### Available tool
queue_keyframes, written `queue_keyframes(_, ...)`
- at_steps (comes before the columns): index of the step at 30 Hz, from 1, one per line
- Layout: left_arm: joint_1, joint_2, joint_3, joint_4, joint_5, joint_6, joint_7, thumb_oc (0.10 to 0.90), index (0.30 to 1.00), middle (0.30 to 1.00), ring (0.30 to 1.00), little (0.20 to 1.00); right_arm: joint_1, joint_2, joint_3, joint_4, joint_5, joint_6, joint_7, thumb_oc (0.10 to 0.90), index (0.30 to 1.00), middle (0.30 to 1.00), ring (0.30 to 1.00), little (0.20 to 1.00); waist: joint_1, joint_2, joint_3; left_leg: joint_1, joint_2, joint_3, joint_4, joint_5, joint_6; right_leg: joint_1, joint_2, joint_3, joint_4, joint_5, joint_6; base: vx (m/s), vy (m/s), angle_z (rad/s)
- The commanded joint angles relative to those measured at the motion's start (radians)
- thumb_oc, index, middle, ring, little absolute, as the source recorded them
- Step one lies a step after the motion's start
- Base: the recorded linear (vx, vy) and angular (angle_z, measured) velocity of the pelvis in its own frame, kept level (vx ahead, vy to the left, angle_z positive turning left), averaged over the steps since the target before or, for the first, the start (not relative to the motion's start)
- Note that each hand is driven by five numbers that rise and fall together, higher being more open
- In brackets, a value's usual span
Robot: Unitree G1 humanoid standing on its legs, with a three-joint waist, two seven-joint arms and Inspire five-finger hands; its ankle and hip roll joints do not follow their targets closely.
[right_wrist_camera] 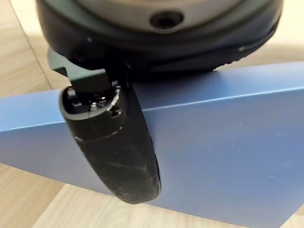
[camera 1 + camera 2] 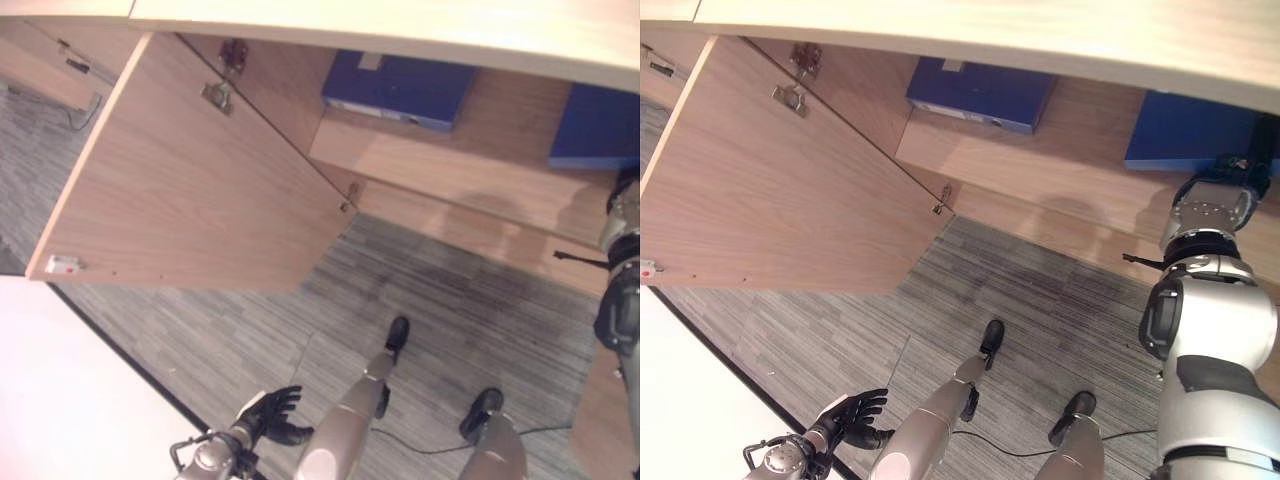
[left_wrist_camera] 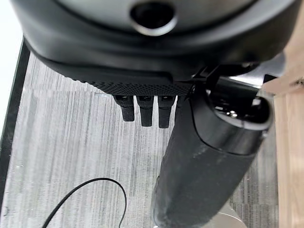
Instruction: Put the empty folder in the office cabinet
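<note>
From the left eye view, the office cabinet stood with its door swung wide, which left the shelf free to reach; a blue binder already lay on that shelf toward the hinge side, and the blue folder sat further along the same shelf, away from the door. The left hand hung low over the grey carpet, well apart from the cabinet, its fingers loosely spread and holding nothing, which I took to mean it had no part in the placing. In the right eye view, the right arm reached up to the cabinet and the right hand met the near edge of the folder, so the folder looked to be inside the cabinet with the hand on it to steady or settle it. The left wrist view showed that hand's fingers straight over the carpet, with no object near them. The right wrist view showed the thumb lying across the folder's blue face, pressed against it over the cabinet's pale wood; the other fingers were behind the folder, so it seemed a pinch across the cover, kept, I judged, so the folder would not tip before it rested fully.
</note>
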State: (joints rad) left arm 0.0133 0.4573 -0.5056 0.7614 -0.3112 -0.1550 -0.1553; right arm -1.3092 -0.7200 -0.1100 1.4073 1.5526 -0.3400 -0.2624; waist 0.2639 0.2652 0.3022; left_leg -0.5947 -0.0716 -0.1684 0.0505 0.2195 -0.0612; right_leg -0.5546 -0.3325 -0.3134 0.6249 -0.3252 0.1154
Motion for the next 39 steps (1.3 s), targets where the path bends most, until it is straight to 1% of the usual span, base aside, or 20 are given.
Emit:
queue_keyframes(1, -0.002, 0.062, 0.005, 0.019, -0.047, -0.006, 0.033, 0.8, 0.9, 0.9, 0.9, 0.9, -0.125, -0.137, 0.119, -0.156, -0.071, -0.05, 0.036, 0.4, 0.3, 0.3, 0.3, 0.3, 0.016, 0.003, -0.032, 0.01, 0.023, 0.047, 0.166, -0.266, -0.031, -0.036, 0.051, 0.06, -0.08, 0.025, 0.002, 0.0, 0.005, -0.05)
queue_keyframes(7, 0.004, 0.073, 0.013, 0.013, -0.048, -0.005, 0.036, 0.8, 0.9, 0.9, 0.9, 0.9, -0.133, -0.142, 0.131, -0.144, -0.083, -0.038, 0.033, 0.4, 0.3, 0.3, 0.3, 0.3, 0.013, 0.01, -0.024, 0.008, 0.018, 0.042, 0.172, -0.27, -0.028, -0.039, 0.053, 0.058, -0.061, 0.011, -0.001, 0.01, -0.013, 0.05)
queue_keyframes(8, 0.006, 0.074, 0.014, 0.013, -0.044, -0.003, 0.037, 0.8, 0.9, 0.9, 0.9, 0.9, -0.13, -0.143, 0.13, -0.135, -0.083, -0.037, 0.03, 0.8, 0.9, 0.9, 0.9, 0.9, 0.012, 0.012, -0.021, 0.013, 0.017, 0.038, 0.17, -0.27, -0.028, -0.036, 0.055, 0.056, -0.061, 0.008, -0.002, 0.01, -0.018, 0.04)
queue_keyframes(11, 0.006, 0.08, 0.017, 0.006, -0.048, -0.002, 0.038, 0.8, 0.9, 0.9, 0.9, 0.9, -0.123, -0.131, 0.125, -0.126, -0.077, -0.031, 0.03, 0.8, 0.9, 0.9, 0.9, 0.9, 0.01, 0.011, -0.018, 0.031, 0.018, 0.029, 0.152, -0.265, -0.03, -0.016, 0.061, 0.047, -0.076, 0.006, -0.002, 0.0, -0.011, 0.0)
queue_keyframes(17, 0.006, 0.085, 0.019, 0.015, -0.033, 0.002, 0.055, 0.8, 0.9, 0.9, 0.9, 0.9, -0.137, -0.113, 0.144, -0.072, -0.123, 0.02, -0.013, 0.8, 0.9, 0.9, 0.9, 0.9, 0.002, -0.002, -0.013, 0.064, 0.025, 0.024, 0.134, -0.264, -0.031, 0.019, 0.07, 0.04, -0.096, 0.011, -0.007, 0.01, -0.02, 0.05)
queue_keyframes(23, 0.002, 0.087, 0.021, 0.04, -0.018, 0.005, 0.074, 0.8, 0.9, 0.9, 0.9, 0.9, -0.158, -0.083, 0.153, -0.06, -0.15, 0.04, -0.057, 0.8, 0.9, 0.9, 0.9, 0.9, -0.008, -0.026, -0.015, 0.109, 0.035, 0.018, 0.097, -0.257, -0.035, 0.068, 0.081, 0.028, -0.138, 0.022, -0.007, 0.01, -0.007, 0.01)
queue_keyframes(24, 0.002, 0.085, 0.016, 0.049, -0.008, 0.008, 0.08, 0.8, 0.9, 0.9, 0.9, 0.9, -0.168, -0.076, 0.157, -0.04, -0.164, 0.054, -0.079, 0.8, 0.9, 0.9, 0.9, 0.9, -0.009, -0.032, -0.019, 0.126, 0.039, 0.014, 0.083, -0.254, -0.034, 0.084, 0.085, 0.026, -0.153, 0.028, -0.007, 0.03, -0.012, -0.02)
queue_keyframes(25, 0.001, 0.084, 0.017, 0.05, -0.007, 0.007, 0.081, 0.8, 0.9, 0.9, 0.9, 0.9, -0.172, -0.076, 0.158, -0.038, -0.166, 0.057, -0.082, 0.8, 0.9, 0.9, 0.9, 0.9, -0.01, -0.03, -0.017, 0.131, 0.04, 0.014, 0.079, -0.252, -0.035, 0.09, 0.086, 0.024, -0.157, 0.03, -0.008, 0.04, -0.028, 0.0)
queue_keyframes(26, 0.0, 0.083, 0.012, 0.052, -0.003, 0.01, 0.084, 0.8, 0.9, 0.9, 0.9, 0.9, -0.18, -0.071, 0.161, -0.025, -0.173, 0.067, -0.101, 0.8, 0.9, 0.9, 0.9, 0.9, -0.009, -0.04, -0.023, 0.151, 0.045, 0.012, 0.063, -0.251, -0.037, 0.112, 0.09, 0.019, -0.179, 0.033, -0.008, -0.07, 0.018, 0.02)
queue_keyframes(27, 0.003, 0.085, 0.013, 0.052, -0.001, 0.009, 0.086, 0.8, 0.9, 0.9, 0.9, 0.9, -0.178, -0.074, 0.157, -0.022, -0.183, 0.073, -0.111, 0.8, 0.9, 0.9, 0.9, 0.9, -0.006, -0.036, -0.017, 0.151, 0.048, 0.015, 0.058, -0.226, -0.035, 0.116, 0.091, 0.001, -0.191, 0.066, -0.011, -0.05, 0.009, 0.02)
queue_keyframes(28, 0.001, 0.086, 0.014, 0.053, 0.0, 0.012, 0.089, 0.8, 0.9, 0.9, 0.9, 0.9, -0.178, -0.075, 0.154, -0.016, -0.181, 0.078, -0.124, 0.8, 0.9, 0.9, 0.9, 0.9, -0.006, -0.039, -0.02, 0.16, 0.049, 0.01, 0.05, -0.223, -0.036, 0.128, 0.094, -0.002, -0.201, 0.069, -0.011, 0.0, 0.0, 0.0)
queue_keyframes(29, -0.001, 0.086, 0.013, 0.053, -0.001, 0.013, 0.09, 0.8, 0.9, 0.9, 0.9, 0.9, -0.18, -0.077, 0.154, -0.016, -0.181, 0.079, -0.125, 0.8, 0.9, 0.9, 0.9, 0.9, -0.011, -0.043, -0.026, 0.171, 0.049, 0.004, 0.044, -0.241, -0.038, 0.138, 0.099, 0.012, -0.204, 0.047, -0.008, 0.13, -0.07, 0.04)
queue_keyframes(30, -0.004, 0.085, 0.015, 0.052, -0.004, 0.013, 0.101, 0.8, 0.9, 0.9, 0.9, 0.9, -0.183, -0.077, 0.151, -0.012, -0.19, 0.086, -0.145, 0.8, 0.9, 0.9, 0.9, 0.9, -0.01, -0.051, -0.03, 0.189, 0.052, -0.001, 0.029, -0.239, -0.039, 0.159, 0.102, 0.006, -0.218, 0.05, -0.01, 0.02, -0.02, 0.05)
queue_keyframes(31, -0.003, 0.086, 0.015, 0.052, -0.004, 0.012, 0.102, 0.8, 0.9, 0.9, 0.9, 0.9, -0.181, -0.075, 0.15, -0.012, -0.191, 0.086, -0.147, 0.8, 0.9, 0.9, 0.9, 0.9, -0.006, -0.046, -0.022, 0.184, 0.053, 0.004, 0.032, -0.22, -0.037, 0.155, 0.099, -0.01, -0.22, 0.074, -0.013, -0.06, 0.016, 0.03)
queue_keyframes(33, -0.004, 0.082, 0.014, 0.057, -0.002, 0.014, 0.106, 0.8, 0.9, 0.9, 0.9, 0.9, -0.182, -0.071, 0.151, -0.011, -0.196, 0.091, -0.155, 0.8, 0.9, 0.9, 0.9, 0.9, -0.006, -0.051, -0.025, 0.194, 0.056, 0.002, 0.022, -0.218, -0.038, 0.168, 0.101, -0.011, -0.232, 0.079, -0.012, 0.02, -0.005, -0.02)
queue_keyframes(34, -0.006, 0.081, 0.014, 0.057, -0.002, 0.015, 0.106, 0.8, 0.9, 0.9, 0.9, 0.9, -0.183, -0.072, 0.152, -0.012, -0.197, 0.091, -0.155, 0.8, 0.9, 0.9, 0.9, 0.9, -0.01, -0.055, -0.031, 0.203, 0.056, -0.004, 0.017, -0.236, -0.04, 0.176, 0.105, 0.003, -0.234, 0.056, -0.009, 0.01, -0.001, 0.06)
queue_keyframes(35, -0.002, 0.074, 0.014, 0.057, -0.013, 0.013, 0.108, 0.8, 0.9, 0.9, 0.9, 0.9, -0.182, -0.061, 0.156, -0.018, -0.209, 0.093, -0.157, 0.8, 0.9, 0.9, 0.9, 0.9, -0.005, -0.056, -0.026, 0.203, 0.06, -0.001, 0.013, -0.215, -0.038, 0.174, 0.102, -0.013, -0.241, 0.085, -0.01, 0.01, 0.005, 0.07)
queue_keyframes(36, 0.001, 0.069, 0.014, 0.057, -0.015, 0.013, 0.109, 0.8, 0.9, 0.9, 0.9, 0.9, -0.181, -0.06, 0.163, -0.02, -0.219, 0.098, -0.158, 0.8, 0.9, 0.9, 0.9, 0.9, -0.004, -0.057, -0.027, 0.209, 0.062, -0.001, 0.005, -0.212, -0.038, 0.177, 0.103, -0.014, -0.245, 0.088, -0.01, 0.0, 0.0, 0.0)
queue_keyframes(37, 0.0, 0.068, 0.013, 0.056, -0.016, 0.013, 0.11, 0.8, 0.9, 0.9, 0.9, 0.9, -0.18, -0.059, 0.167, -0.021, -0.224, 0.099, -0.158, 0.8, 0.9, 0.9, 0.9, 0.9, -0.007, -0.062, -0.033, 0.217, 0.063, -0.006, -0.004, -0.224, -0.039, 0.185, 0.107, -0.003, -0.25, 0.071, -0.008, 0.0, 0.008, -0.07)
queue_keyframes(39, 0.001, 0.065, 0.013, 0.056, -0.019, 0.013, 0.114, 0.8, 0.9, 0.9, 0.9, 0.9, -0.173, -0.051, 0.167, -0.019, -0.227, 0.1, -0.16, 0.8, 0.9, 0.9, 0.9, 0.9, -0.001, -0.059, -0.028, 0.218, 0.068, -0.002, -0.016, -0.201, -0.036, 0.181, 0.109, -0.017, -0.26, 0.096, -0.01, -0.06, 0.021, -0.04)
